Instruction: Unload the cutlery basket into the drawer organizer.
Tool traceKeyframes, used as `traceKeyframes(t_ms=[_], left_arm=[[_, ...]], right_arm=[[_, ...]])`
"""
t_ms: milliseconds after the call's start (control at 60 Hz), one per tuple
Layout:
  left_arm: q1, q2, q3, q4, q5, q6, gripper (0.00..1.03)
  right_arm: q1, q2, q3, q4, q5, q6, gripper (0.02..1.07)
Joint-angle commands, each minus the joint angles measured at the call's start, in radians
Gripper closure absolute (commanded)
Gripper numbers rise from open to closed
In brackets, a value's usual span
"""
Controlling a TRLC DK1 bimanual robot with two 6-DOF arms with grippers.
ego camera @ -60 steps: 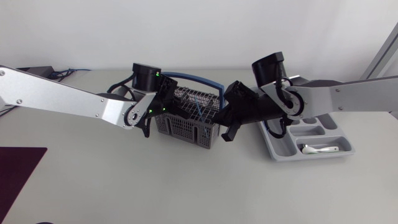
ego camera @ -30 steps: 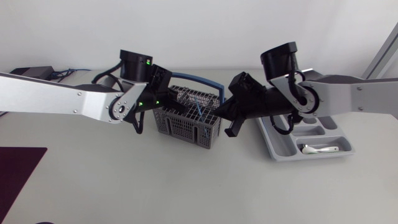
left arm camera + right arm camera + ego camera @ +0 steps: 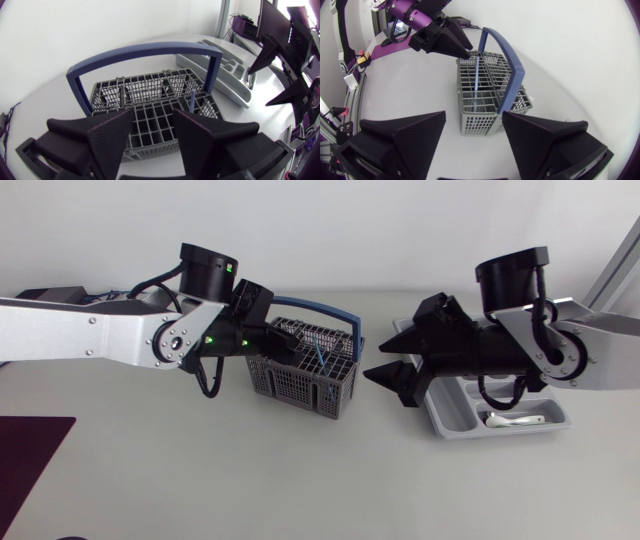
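blue utensil point(image 3: 476, 80) upright in basket point(image 3: 290, 386), axis vert.

The cutlery basket point(image 3: 295, 380) is dark grey with an open grid mesh pattern; its handle point(image 3: 315, 307) is blue. A thin blue utensil point(image 3: 318, 360) stands in it. The drawer organizer point(image 3: 450, 418), at right, is light grey and holds a white spoon point(image 3: 515, 419). The left gripper point(image 3: 154, 117) and right gripper point(image 3: 474, 117) are matte black with finely stippled faces. The left arm point(image 3: 90, 340) is silver-grey with black joints and green indicator lights point(image 3: 210, 340). The table point(image 3: 250, 470) is off-white. The mat point(image 3: 30, 455), near left, is dark purple.
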Motion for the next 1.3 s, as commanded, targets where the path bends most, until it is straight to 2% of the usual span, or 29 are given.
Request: traceKeyframes(t_ms=[0, 83, 317, 800, 1283], left_arm=[[-0.009, 0.003, 0.051, -0.014, 0.031, -0.028, 0.20], [-0.016, 0.004, 0.065, -0.035, 0.032, -0.034, 0.16], [-0.039, 0.004, 0.100, -0.097, 0.055, -0.052, 0.13], [-0.078, 0.066, 0.239, -0.258, 0.074, -0.101, 0.13], [-0.086, 0.119, 0.262, -0.284, 0.068, -0.109, 0.14]], right_arm=[[-0.047, -0.038, -0.030, -0.023, -0.029, 0.013, 0.06], [-0.098, -0.068, -0.054, -0.032, -0.058, 0.001, 0.06], [-0.167, -0.092, -0.108, -0.046, -0.101, -0.041, 0.06], [-0.238, -0.112, -0.163, -0.071, -0.144, -0.095, 0.06], [-0.259, -0.132, -0.196, -0.072, -0.161, -0.118, 0.06]])
